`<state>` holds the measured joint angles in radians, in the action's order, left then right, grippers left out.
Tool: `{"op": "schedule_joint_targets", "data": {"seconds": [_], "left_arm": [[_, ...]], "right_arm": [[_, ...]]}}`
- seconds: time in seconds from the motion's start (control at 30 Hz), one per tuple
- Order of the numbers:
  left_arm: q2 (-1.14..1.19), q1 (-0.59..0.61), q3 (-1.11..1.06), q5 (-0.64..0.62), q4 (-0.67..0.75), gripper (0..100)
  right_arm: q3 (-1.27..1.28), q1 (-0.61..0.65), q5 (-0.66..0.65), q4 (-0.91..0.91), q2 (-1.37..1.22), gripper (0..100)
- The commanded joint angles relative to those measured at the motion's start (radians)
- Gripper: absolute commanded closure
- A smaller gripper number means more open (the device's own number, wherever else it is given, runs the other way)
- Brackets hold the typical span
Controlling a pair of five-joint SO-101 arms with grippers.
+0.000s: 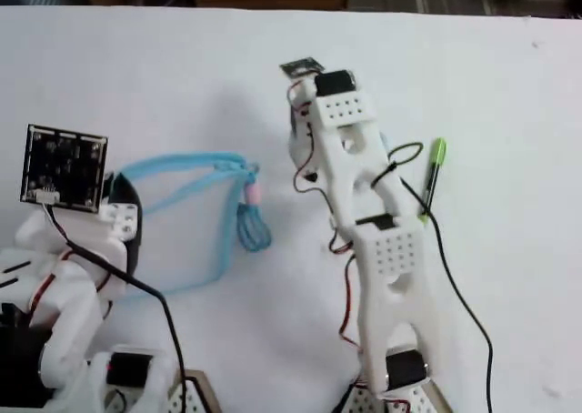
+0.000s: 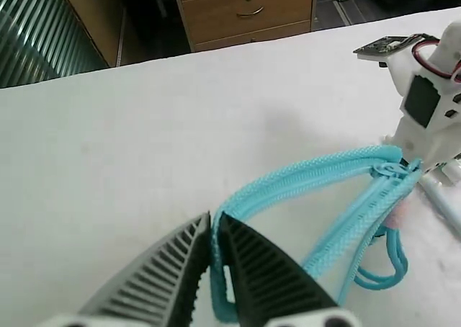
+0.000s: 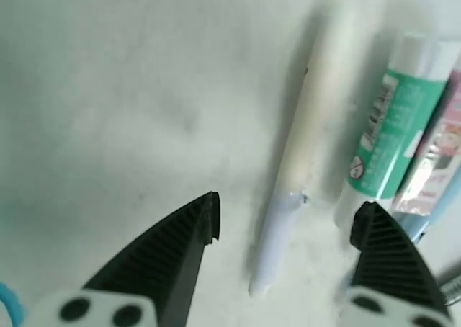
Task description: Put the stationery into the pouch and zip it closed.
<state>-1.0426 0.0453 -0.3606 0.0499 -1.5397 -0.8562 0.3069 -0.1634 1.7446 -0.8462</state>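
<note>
The pouch (image 1: 186, 220) is clear with a light blue zipper and lies left of centre, its mouth gaping. My left gripper (image 2: 215, 230) is shut on the zipper edge (image 2: 317, 174) at the pouch's left end. My right gripper (image 3: 288, 226) hangs open over a white pen (image 3: 299, 147), one finger on each side of it. Beside the pen lie a green and white glue stick (image 3: 385, 132) and a pink-wrapped item (image 3: 441, 143). A green pen (image 1: 434, 172) lies to the right of the right arm (image 1: 350, 131).
A blue cord loop (image 1: 255, 226) and pink tab hang off the pouch's zipper pull, close to the right arm. Black cables (image 1: 455, 277) trail across the table. Wooden drawers (image 2: 245, 10) stand beyond the table's far edge.
</note>
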Motion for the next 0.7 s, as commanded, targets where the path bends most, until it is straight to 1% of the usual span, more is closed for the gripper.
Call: {"op": "schedule_joint_targets", "data": {"seconds": [0.0, 0.2, 0.4, 0.53, 0.57, 0.67], "left_arm": [[0.007, -0.002, -0.057, 0.008, -0.018, 98], [0.007, 0.001, -0.057, 0.008, -0.018, 98], [0.008, 0.001, -0.057, 0.008, -0.02, 98], [0.007, 0.001, -0.057, 0.008, -0.02, 98], [0.007, 0.001, -0.057, 0.008, -0.02, 98], [0.007, 0.001, -0.057, 0.008, -0.02, 98]], "right_arm": [[-0.126, -0.018, 0.006, 0.024, -0.054, 71.0], [-0.269, -0.018, 0.002, 0.024, -0.203, 79.6], [-0.302, -0.013, 0.0, 0.024, -0.306, 81.1], [-0.307, -0.004, 0.002, 0.024, -0.315, 82.2], [-0.307, 0.002, 0.002, 0.024, -0.309, 84.4], [-0.307, 0.013, 0.002, 0.024, -0.275, 95.0]]}}
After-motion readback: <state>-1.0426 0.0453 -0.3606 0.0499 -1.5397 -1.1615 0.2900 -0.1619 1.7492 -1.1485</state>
